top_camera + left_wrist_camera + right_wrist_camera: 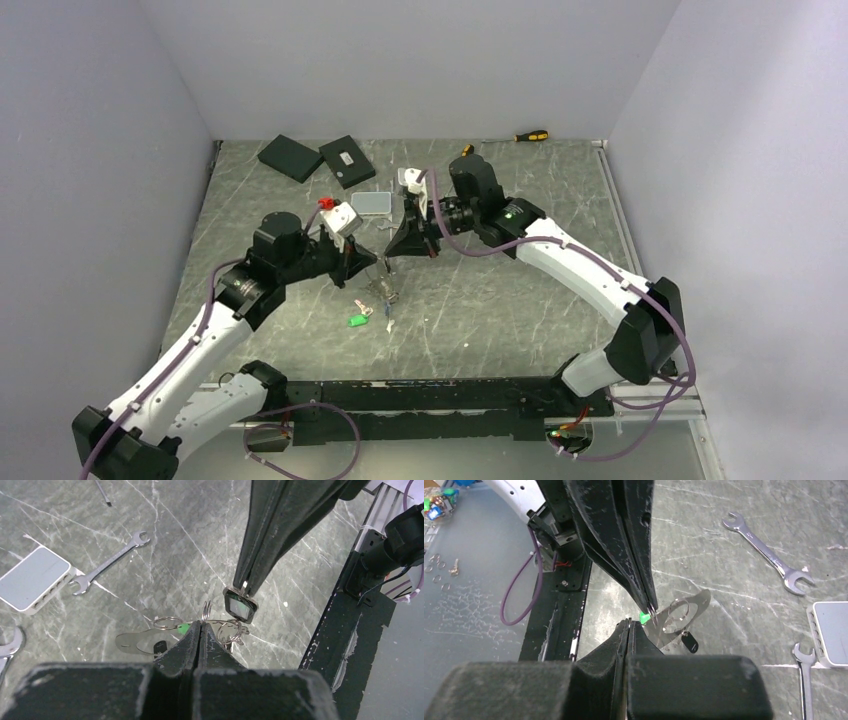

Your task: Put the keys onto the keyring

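while both arms are leaning in over the middle, a grey-green marbled table is spreading below them, with plain lavender walls closing it in on three sides. at the back, two flat black boxes are lying side by side, one small white box with a grey top is sitting nearer the arms, and two yellow-and-black screwdrivers are resting toward the back wall. one green-tagged key is lying on the table just on the near side of the two claws.

from the left wrist, the left gripper is showing its fingers pressed together on the keyring, a thin wire loop standing up edge-on from the tips. the right gripper is hanging in from above beside it, also squeezed together, pinching the metal top of one black-headed key. two spanners are lying apart on the marble.

from the right wrist, two spanners are showing again, and one flat silver plate is leaning just beside the left gripper's tips.
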{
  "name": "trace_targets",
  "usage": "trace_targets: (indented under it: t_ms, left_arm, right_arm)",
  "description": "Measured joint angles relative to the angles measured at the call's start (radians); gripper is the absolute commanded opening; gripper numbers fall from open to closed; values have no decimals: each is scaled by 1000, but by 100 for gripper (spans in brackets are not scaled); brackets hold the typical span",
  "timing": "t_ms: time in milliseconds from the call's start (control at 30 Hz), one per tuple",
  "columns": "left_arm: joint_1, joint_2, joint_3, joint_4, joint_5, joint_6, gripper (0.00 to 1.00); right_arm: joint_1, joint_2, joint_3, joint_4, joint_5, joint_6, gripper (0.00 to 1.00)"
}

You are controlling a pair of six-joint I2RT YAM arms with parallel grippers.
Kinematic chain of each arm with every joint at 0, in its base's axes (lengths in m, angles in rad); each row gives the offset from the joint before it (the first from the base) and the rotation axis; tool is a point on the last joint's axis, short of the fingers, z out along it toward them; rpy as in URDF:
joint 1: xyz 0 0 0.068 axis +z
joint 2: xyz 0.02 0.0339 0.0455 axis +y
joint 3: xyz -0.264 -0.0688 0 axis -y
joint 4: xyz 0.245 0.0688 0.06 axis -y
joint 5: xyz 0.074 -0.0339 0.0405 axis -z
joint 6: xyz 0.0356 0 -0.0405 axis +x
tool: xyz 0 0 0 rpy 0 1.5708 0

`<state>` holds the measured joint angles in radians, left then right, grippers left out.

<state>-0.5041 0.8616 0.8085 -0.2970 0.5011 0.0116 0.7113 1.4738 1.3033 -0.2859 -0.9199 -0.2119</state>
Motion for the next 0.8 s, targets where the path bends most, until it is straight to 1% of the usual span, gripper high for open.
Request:
trace_targets:
  t_ms: [400,633,800]
  left_arm:
    - [25,32,6,5,43,-54,0]
    - [32,33,6,8,56,-60,0]
    - [34,33,6,8,60,-61,0]
  right_arm:
    - [35,15,5,16,9,30,0]
    - [53,30,4,74,68,89,0]
    - [61,47,4,79,118,106,0]
